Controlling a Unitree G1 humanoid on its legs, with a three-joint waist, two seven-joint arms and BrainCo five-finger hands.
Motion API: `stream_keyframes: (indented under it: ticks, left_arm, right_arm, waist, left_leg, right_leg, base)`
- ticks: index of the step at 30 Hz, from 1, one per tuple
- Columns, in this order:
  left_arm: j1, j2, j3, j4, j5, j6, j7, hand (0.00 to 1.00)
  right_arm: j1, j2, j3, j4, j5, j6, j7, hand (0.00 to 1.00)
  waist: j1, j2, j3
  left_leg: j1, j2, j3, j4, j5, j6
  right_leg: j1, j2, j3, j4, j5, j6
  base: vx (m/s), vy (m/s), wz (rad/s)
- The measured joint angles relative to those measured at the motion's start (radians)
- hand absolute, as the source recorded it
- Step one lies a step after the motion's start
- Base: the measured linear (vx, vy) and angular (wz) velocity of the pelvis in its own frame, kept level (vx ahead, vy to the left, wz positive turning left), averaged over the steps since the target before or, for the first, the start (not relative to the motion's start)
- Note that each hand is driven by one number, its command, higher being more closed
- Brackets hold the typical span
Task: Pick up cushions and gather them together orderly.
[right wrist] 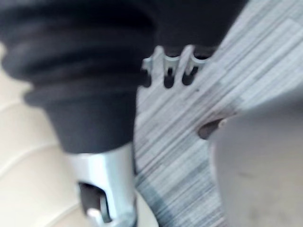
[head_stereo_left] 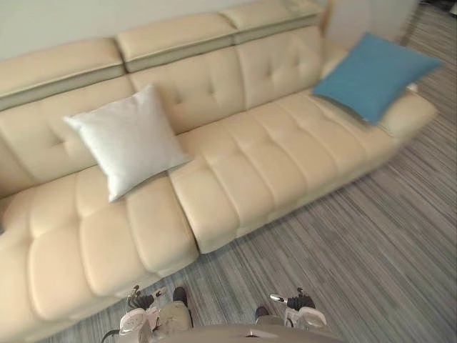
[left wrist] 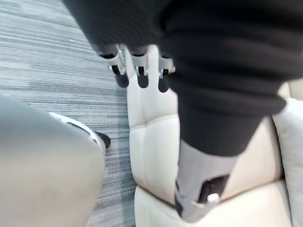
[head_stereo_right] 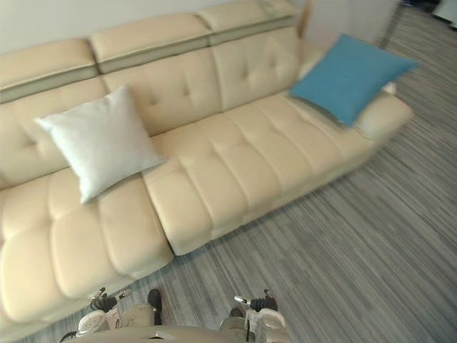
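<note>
I count two cushions, both on the sofa and neither in a hand. The white cushion (head_stereo_left: pixel 128 139) leans against the backrest towards the sofa's left part, with its lower corner on the seat. The blue cushion (head_stereo_left: pixel 375 71) is well apart from it at the right end, propped on the armrest and hiding part of it. There is one cream sofa (head_stereo_left: pixel 285 157) with three padded headrest sections. Its left end is cut off by the edge of both eye views, so I cannot tell how far it runs. The striped grey carpet (head_stereo_left: pixel 371 250) lies in front of it. The eye views give me the whole layout, while the wrist views give me the hands up close. My left hand (left wrist: pixel 142 75) has its fingers hanging straight and loose past the dark cover, thumb (left wrist: pixel 201 189) apart, with nothing between them; beyond it I see the sofa's seat edge and the carpet. A pale strip at that view's border is too little for me to make out. My right hand (right wrist: pixel 168 68) is the same, fingers relaxed and empty, thumb (right wrist: pixel 106 184) apart, over carpet beside the sofa front.
</note>
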Motion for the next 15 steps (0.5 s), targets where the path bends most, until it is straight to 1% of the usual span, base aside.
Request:
stream_keyframes:
  ticks: [1,3,5,6,7,8,9,10,11,12,13,14,15]
  left_arm:
    - [-0.004,0.003,0.000,-0.001,0.000,0.000,-0.001,0.00]
    - [-0.026,0.011,0.001,0.000,0.001,0.004,-0.001,0.00]
    - [-0.027,0.012,0.000,0.000,0.011,0.008,-0.001,0.00]
    - [-0.028,0.012,0.000,0.000,0.016,0.010,-0.001,0.00]
    - [-0.028,0.010,0.002,0.001,0.017,0.012,-0.001,0.00]
    - [-0.029,0.008,0.002,0.001,0.017,0.016,-0.002,0.00]
    - [-0.027,0.009,0.001,0.003,0.018,0.017,-0.002,0.00]
    - [-0.028,0.022,-0.011,0.001,0.020,0.019,-0.003,0.00]
    - [-0.036,0.026,-0.017,0.003,0.020,0.020,-0.004,0.00]
    - [-0.052,0.031,-0.022,0.004,0.020,0.020,-0.009,0.00]
    - [-0.055,0.029,-0.023,0.009,0.021,0.020,-0.012,0.00]
    - [-0.058,0.021,-0.030,0.015,0.028,0.018,-0.015,0.00]
    - [-0.061,0.019,-0.035,0.018,0.031,0.018,-0.015,0.00]
  right_arm:
    - [0.003,0.003,-0.007,-0.005,0.010,0.001,0.000,0.00]
    - [0.013,0.023,-0.025,-0.014,0.029,0.001,-0.004,0.00]
    - [0.022,0.025,-0.033,-0.016,0.029,0.000,-0.007,0.00]
    - [0.019,0.025,-0.032,-0.016,0.030,0.000,-0.012,0.00]
    - [-0.003,0.024,-0.026,-0.015,0.029,0.000,-0.015,0.00]
    - [-0.018,0.023,-0.004,-0.015,0.029,-0.003,-0.016,0.00]
    - [-0.026,0.020,0.004,-0.015,0.029,-0.010,-0.017,0.00]
    - [-0.037,0.030,0.007,-0.006,0.029,-0.007,-0.019,0.00]
    - [-0.035,0.028,0.006,-0.001,0.029,-0.004,-0.019,0.00]
    - [-0.034,0.012,-0.001,-0.006,0.028,-0.005,-0.020,0.00]
    - [-0.034,0.002,-0.001,-0.002,0.028,-0.009,-0.021,0.00]
    - [-0.033,-0.027,-0.001,0.029,0.027,-0.011,-0.021,0.00]
    - [-0.033,-0.030,-0.004,0.030,0.034,-0.012,-0.020,0.00]
  waist:
    - [-0.005,-0.004,0.003]
    - [-0.012,-0.019,0.010]
    - [-0.010,-0.020,0.011]
    - [-0.009,-0.018,0.012]
    - [0.002,-0.010,0.012]
    - [0.014,-0.001,0.012]
    - [0.023,0.007,0.014]
    - [0.017,-0.012,0.014]
    - [0.016,-0.015,0.013]
    - [-0.008,0.000,0.019]
    - [-0.011,0.012,0.021]
    - [-0.013,0.037,0.015]
    - [-0.014,0.050,0.017]
  left_leg:
    - [-0.001,0.000,0.004,0.005,-0.005,0.000]
    - [-0.009,0.007,0.013,0.057,-0.050,0.002]
    - [-0.012,0.025,0.029,0.099,-0.093,0.003]
    - [-0.012,0.044,0.058,0.132,-0.120,0.002]
    - [-0.004,0.082,0.111,0.154,-0.151,0.005]
    - [0.002,0.097,0.124,0.144,-0.157,0.016]
    - [0.007,0.114,0.155,0.137,-0.148,0.026]
    - [0.044,0.117,0.262,0.116,-0.135,0.025]
    - [0.058,0.117,0.298,0.117,-0.136,0.025]
    - [0.088,0.118,0.313,0.116,-0.135,0.025]
    - [0.109,0.117,0.319,0.104,-0.136,0.025]
    - [0.158,0.106,0.343,0.059,-0.142,0.017]
    - [0.166,0.102,0.347,0.047,-0.144,0.014]
  right_leg:
    - [-0.008,0.001,0.008,-0.002,0.003,-0.010]
    - [-0.040,0.017,0.051,-0.001,0.020,-0.035]
    - [-0.056,0.039,0.097,0.002,0.033,-0.044]
    - [-0.071,0.058,0.119,0.008,0.055,-0.037]
    - [-0.128,0.095,0.062,0.031,0.140,-0.007]
    - [-0.155,0.117,-0.035,0.011,0.204,-0.057]
    - [-0.163,0.117,-0.105,-0.012,0.227,-0.086]
    - [-0.177,0.071,-0.384,0.015,0.173,-0.099]
    - [-0.172,0.049,-0.496,0.010,0.173,-0.093]
    - [-0.160,0.046,-0.618,0.013,0.188,-0.109]
    - [-0.153,0.045,-0.659,0.013,0.187,-0.116]
    - [-0.150,0.045,-0.700,0.015,0.162,-0.139]
    - [-0.152,0.049,-0.691,0.021,0.159,-0.137]
  base:
    - [0.01,0.058,-0.79]
    - [0.03,0.033,-0.86]
    - [0.05,0.011,-0.95]
    - [0.06,-0.003,-1.79]
    - [0.07,-0.015,-2.32]
    - [0.06,-0.021,-2.40]
    - [0.12,-0.030,-2.26]
    - [0.12,-0.032,-1.85]
    - [0.14,-0.072,-1.76]
    - [0.07,-0.074,-1.07]
    - [0.08,-0.119,-1.12]
    - [0.05,-0.062,-0.80]
    - [0.04,-0.020,-0.82]
